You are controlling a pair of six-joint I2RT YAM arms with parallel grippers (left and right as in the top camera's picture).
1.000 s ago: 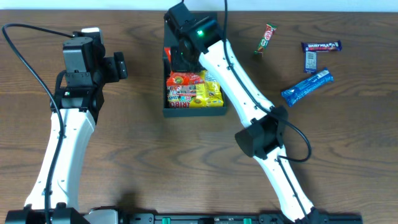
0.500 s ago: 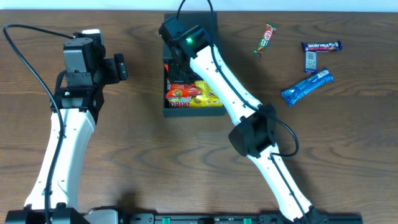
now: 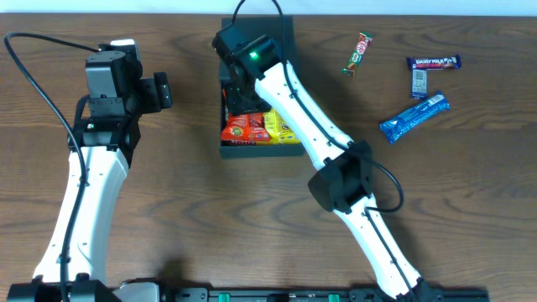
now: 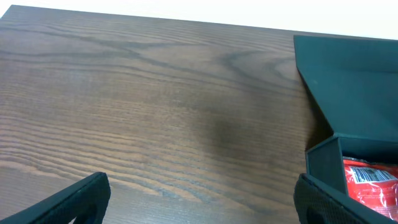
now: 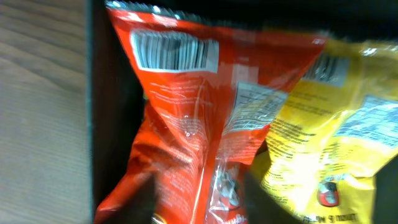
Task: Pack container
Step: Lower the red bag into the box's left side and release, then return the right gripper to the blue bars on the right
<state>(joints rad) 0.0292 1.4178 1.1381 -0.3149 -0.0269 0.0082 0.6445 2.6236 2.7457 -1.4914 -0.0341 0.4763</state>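
The box (image 3: 252, 151), shallow, matte black, flap lid open, sits at the table's (image 3: 185, 210) far edge near the middle, holding a red packet (image 3: 243, 127) and a yellow packet (image 3: 277, 127). Right gripper (image 3: 239, 94) reaches inside, jaws unreadable. Left gripper (image 3: 161, 90) hovers left, jaws apart.

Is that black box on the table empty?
No. The container holds an orange packet and a yellow packet; its flap lid is open.

Even, soft room light from above, faint shadows under the arms on the table (image 3: 193, 210), while the right wrist view is blurred, its red packet (image 5: 186, 124) glinting
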